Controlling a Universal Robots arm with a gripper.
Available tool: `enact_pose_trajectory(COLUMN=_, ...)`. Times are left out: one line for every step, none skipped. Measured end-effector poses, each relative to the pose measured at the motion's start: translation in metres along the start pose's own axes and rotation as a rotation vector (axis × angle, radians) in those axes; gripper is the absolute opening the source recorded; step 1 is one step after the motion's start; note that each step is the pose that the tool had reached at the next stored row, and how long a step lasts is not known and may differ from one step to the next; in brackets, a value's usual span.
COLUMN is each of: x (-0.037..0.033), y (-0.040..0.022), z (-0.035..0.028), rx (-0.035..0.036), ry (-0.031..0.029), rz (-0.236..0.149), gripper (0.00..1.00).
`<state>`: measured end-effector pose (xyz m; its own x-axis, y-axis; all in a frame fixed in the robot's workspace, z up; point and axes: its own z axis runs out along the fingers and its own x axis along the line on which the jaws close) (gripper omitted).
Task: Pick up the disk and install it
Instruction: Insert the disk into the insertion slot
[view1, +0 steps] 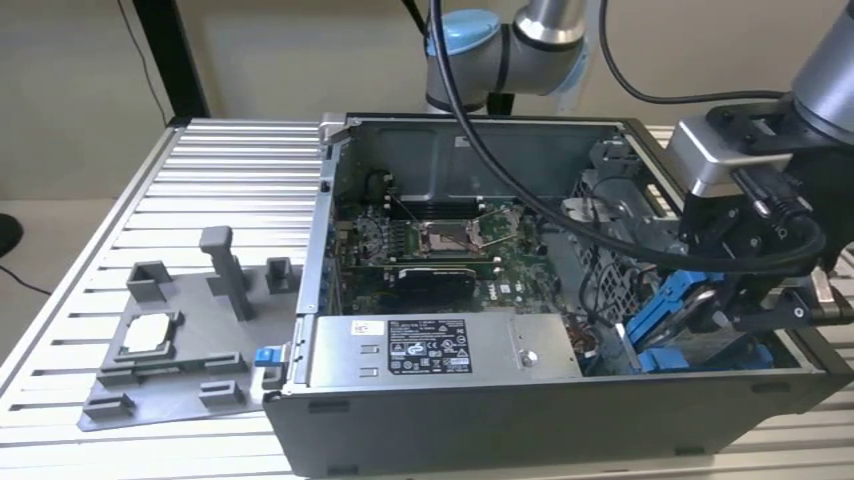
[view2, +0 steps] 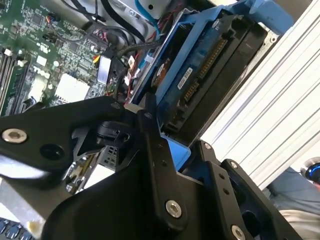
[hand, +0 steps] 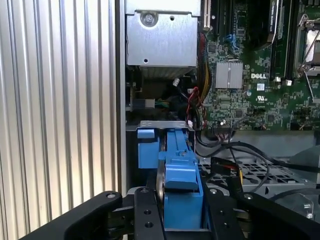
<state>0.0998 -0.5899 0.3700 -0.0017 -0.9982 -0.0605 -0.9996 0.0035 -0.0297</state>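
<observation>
Black two-fingered tool (view1: 731, 300) at lower right of the exterior view, inside the open grey metal computer case (view1: 534, 410). It is closed tight on the disk (view1: 663, 312), a flat silver-grey hard drive in a blue plastic carrier, held on edge at the case's corner bay.

Risks (judgement):
- The black cables (hand: 250, 152) run just beside the bay and could snag.
- A tilted carrier could jam on the bay's edge.

The white label (view1: 427, 352) on the silver power supply box (view1: 541, 350) carries print; not transcribed.

Smooth blue plastic frames the disk (hand: 177, 150), matt black metal forms the claw (hand: 182, 202).
</observation>
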Motion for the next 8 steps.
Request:
enact_pose_trajectory(x=-0.0001, y=0.0000, z=-0.0025, rx=-0.0020, ry=-0.0008, rz=0.000, gripper=0.00)
enact_pose_trajectory(x=-0.0003, y=-0.0002, z=-0.0070, rx=-0.0030, ry=0.0002, rz=0.000, gripper=0.00)
enact_pose_trajectory(x=-0.0007, y=-0.0004, z=-0.0118, rx=-0.0037, ry=0.0009, rz=0.000, gripper=0.00)
enact_pose_trajectory(x=-0.0009, y=-0.0005, z=-0.0162, rx=-0.0038, ry=0.0003, rz=0.000, gripper=0.00)
enact_pose_trajectory(x=-0.0012, y=-0.0006, z=-0.0204, rx=-0.0039, ry=0.0006, rz=0.000, gripper=0.00)
enact_pose_trajectory(x=-0.0015, y=-0.0007, z=-0.0244, rx=-0.0039, ry=0.0003, rz=0.000, gripper=0.00)
enact_pose_trajectory(x=-0.0017, y=-0.0009, z=-0.0288, rx=-0.0039, ry=0.0001, rz=0.000, gripper=0.00)
enact_pose_trajectory(x=-0.0020, y=-0.0010, z=-0.0333, rx=-0.0039, ry=0.0005, rz=0.000, gripper=0.00)
